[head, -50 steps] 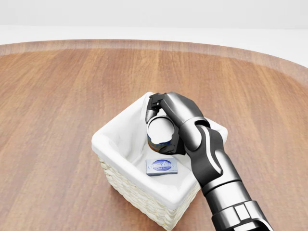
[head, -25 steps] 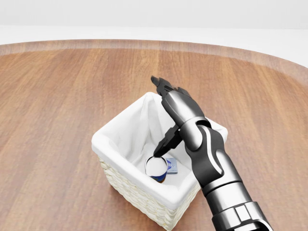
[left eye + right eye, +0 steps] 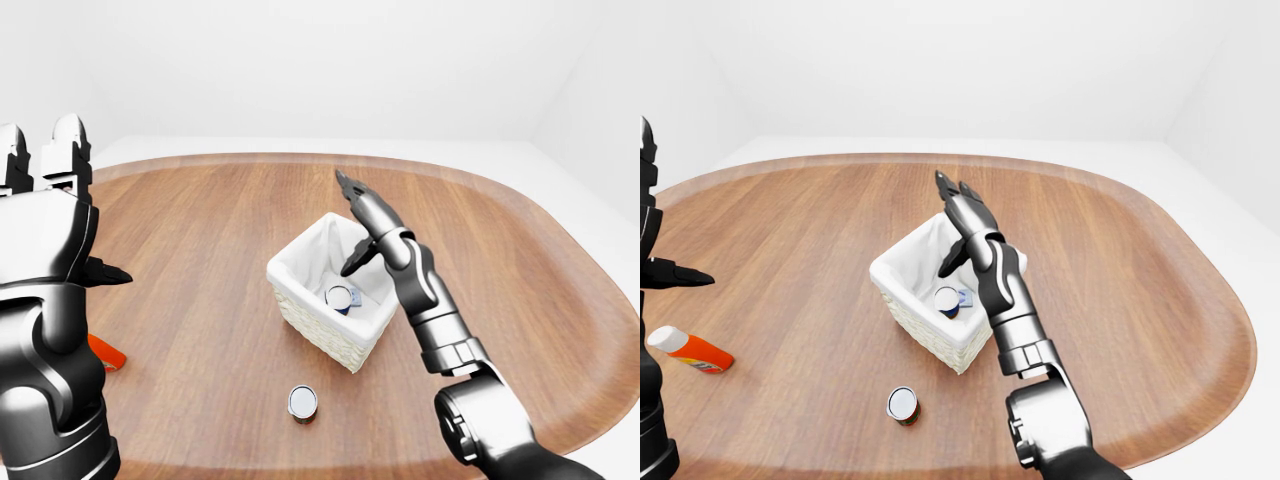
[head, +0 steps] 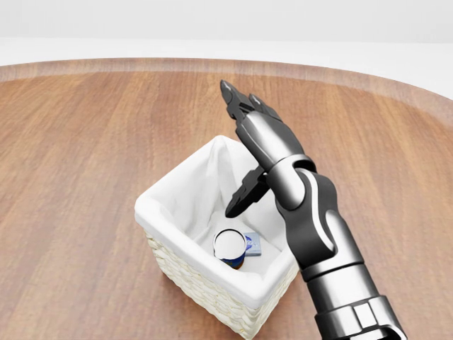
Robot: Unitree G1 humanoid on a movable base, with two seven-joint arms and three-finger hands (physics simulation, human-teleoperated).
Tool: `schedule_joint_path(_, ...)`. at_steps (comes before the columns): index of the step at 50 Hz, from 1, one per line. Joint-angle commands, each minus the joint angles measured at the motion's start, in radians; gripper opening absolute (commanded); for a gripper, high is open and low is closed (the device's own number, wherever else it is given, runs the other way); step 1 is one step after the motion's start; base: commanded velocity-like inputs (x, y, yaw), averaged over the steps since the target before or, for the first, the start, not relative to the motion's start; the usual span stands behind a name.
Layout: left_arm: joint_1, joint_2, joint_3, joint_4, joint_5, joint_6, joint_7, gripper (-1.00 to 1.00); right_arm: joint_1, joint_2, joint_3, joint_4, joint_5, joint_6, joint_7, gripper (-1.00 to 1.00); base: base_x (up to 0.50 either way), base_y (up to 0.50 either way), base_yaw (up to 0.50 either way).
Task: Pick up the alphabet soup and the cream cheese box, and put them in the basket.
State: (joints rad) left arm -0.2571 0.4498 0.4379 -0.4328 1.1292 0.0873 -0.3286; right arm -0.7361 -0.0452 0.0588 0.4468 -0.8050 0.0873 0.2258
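The right hand [image 4: 244, 152] hovers over the basket [image 4: 166, 205], fingers spread and empty. Below it the soup can [image 4: 231, 246] stands upright inside, touching the cream cheese box [image 4: 253, 244]. The left hand [image 3: 45, 215], also spread, is well apart.

Glossy gunmetal arms — a simulated humanoid's

Right hand [image 4: 244, 131] and left hand [image 3: 45, 215]: dark metallic shells, black finger tips, pale grey seams, segmented ringed forearms — no cables showing.

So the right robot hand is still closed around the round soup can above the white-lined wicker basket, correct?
Not quite: the head view shows the right robot hand open, and the round soup can inside the white-lined wicker basket.
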Motion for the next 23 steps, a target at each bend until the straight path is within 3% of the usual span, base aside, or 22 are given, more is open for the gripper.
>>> schedule_joint_path(1, 0.002, -0.001, -0.001, -0.005, 0.007, 0.000, -0.005, 1.00, -0.010, -0.003, -0.004, -0.091, -0.007, 0.000, 0.029, 1.00, 0.00, 0.00, 0.00)
schedule_joint_path(23, 0.001, -0.006, -0.007, 0.009, 0.012, 0.000, 0.005, 1.00, -0.043, -0.004, -0.020, -0.221, 0.007, 0.000, 0.026, 1.00, 0.00, 0.00, 0.00)
